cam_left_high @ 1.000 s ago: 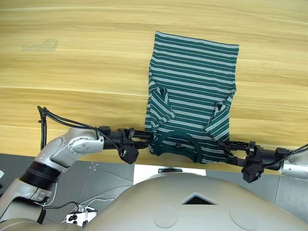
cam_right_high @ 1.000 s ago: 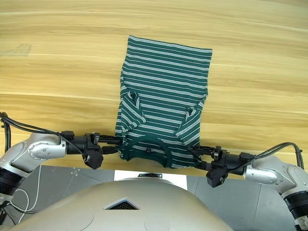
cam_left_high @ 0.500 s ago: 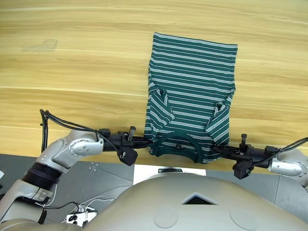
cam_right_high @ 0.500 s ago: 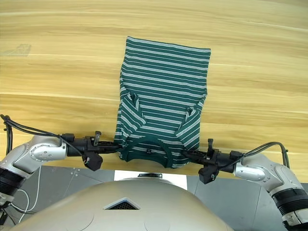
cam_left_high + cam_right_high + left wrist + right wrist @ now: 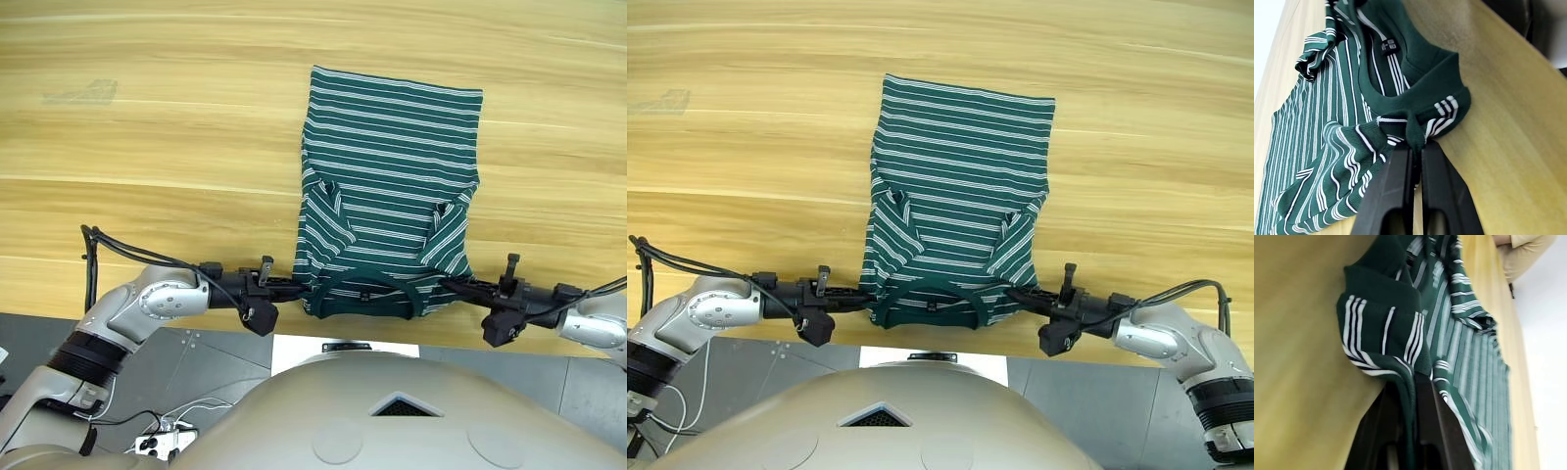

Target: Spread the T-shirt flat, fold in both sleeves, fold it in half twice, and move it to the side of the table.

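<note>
The dark green T-shirt with white stripes lies on the wooden table, both sleeves folded in, collar toward the near edge. My left gripper is shut on the shoulder corner at the collar's left side; the wrist view shows its fingers pinching the green fabric. On the collar's right side, my right gripper is shut on the other shoulder corner, and the near edge is slightly lifted there.
The table's near edge runs just under both grippers. Bare wood stretches to the left of the shirt and to its right.
My right gripper has moved a little along the near edge and shut on the shirt's right shoulder corner. The left gripper holds its corner in about the same place.
</note>
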